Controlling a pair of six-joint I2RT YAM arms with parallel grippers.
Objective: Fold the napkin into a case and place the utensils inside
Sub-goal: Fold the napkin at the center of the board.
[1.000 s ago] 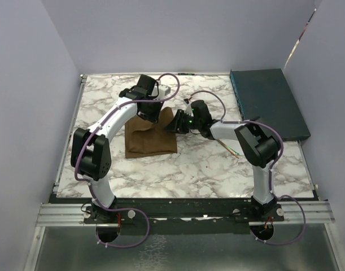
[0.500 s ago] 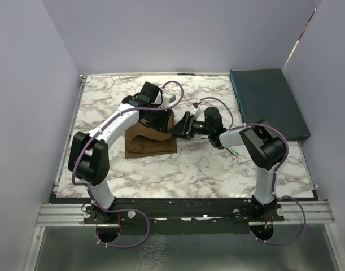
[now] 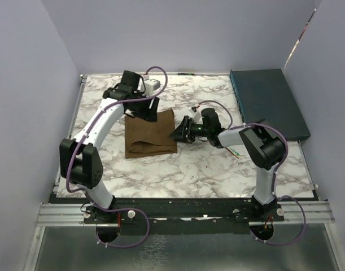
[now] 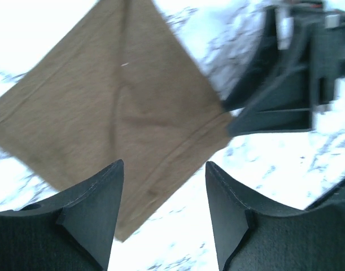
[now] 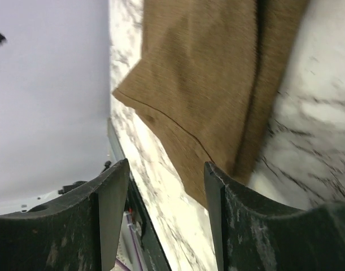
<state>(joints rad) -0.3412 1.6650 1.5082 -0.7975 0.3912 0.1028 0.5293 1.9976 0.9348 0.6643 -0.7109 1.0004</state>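
Folded brown napkin (image 3: 151, 134) flat on marble surface (image 3: 189, 164). Left tool (image 4: 164, 166) above and right tool (image 5: 166, 165) beside it, both wide, empty. Fork (image 3: 234, 150) part-hidden beneath right arm; teal box (image 3: 268, 101) far right.

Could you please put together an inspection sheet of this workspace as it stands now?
Surface: marble table, no spills seen.
Job's things: brown napkin folded, lying flat; fork mostly hidden beneath the right arm.
Clutter: dark teal box at the far right.
Grippers: left gripper open, empty, above the napkin; right gripper open, empty, beside the napkin's right edge.
Cables: purple cables run along both arms.
Surroundings: pale walls on three sides.
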